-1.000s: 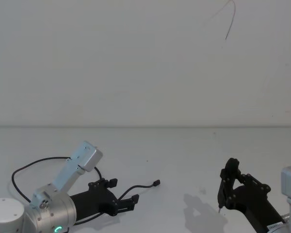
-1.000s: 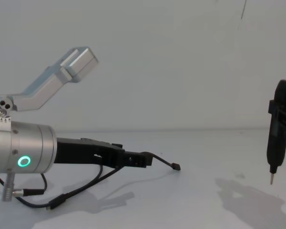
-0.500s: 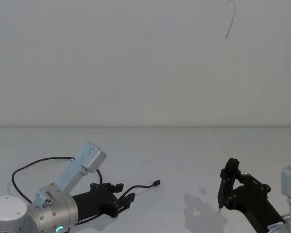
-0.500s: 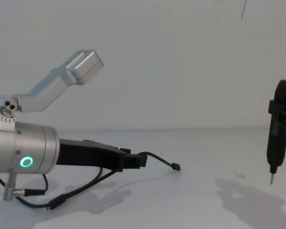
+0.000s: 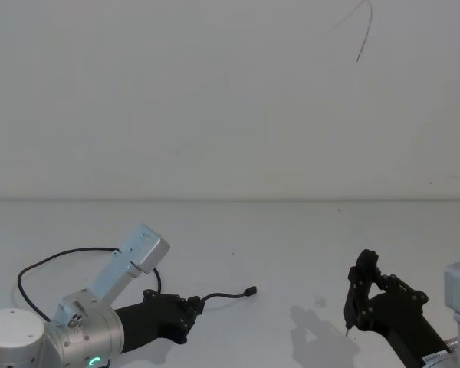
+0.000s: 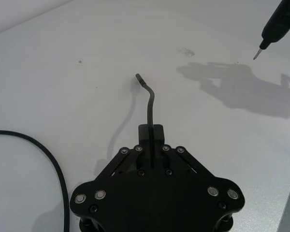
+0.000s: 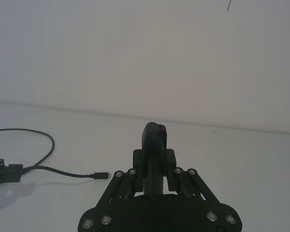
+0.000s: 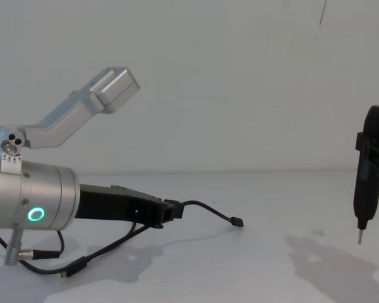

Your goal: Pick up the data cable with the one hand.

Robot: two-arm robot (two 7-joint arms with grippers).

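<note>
The data cable (image 5: 77, 251) is a thin black cord looping over the white table on the left. My left gripper (image 5: 193, 305), the one hand with the green ring light, lies low over the table and is shut on the cable (image 6: 149, 104) a short way behind one plug (image 6: 138, 76). That plug (image 8: 237, 222) juts forward past the fingertips (image 8: 172, 209), just off the surface. The other plug (image 8: 69, 273) rests on the table under the wrist. My right gripper (image 5: 368, 297) is parked at the right, shut on an upright pen-like tool (image 8: 370, 177).
The white table (image 5: 291, 238) runs back to a plain white wall. The pen-like tool's metal tip (image 6: 255, 56) hangs just above the table, well to the right of the cable's free plug.
My left gripper's fingers closed from open onto the cable and the hand moved forward a little. The free plug shifted slightly right. The right arm has not moved.
</note>
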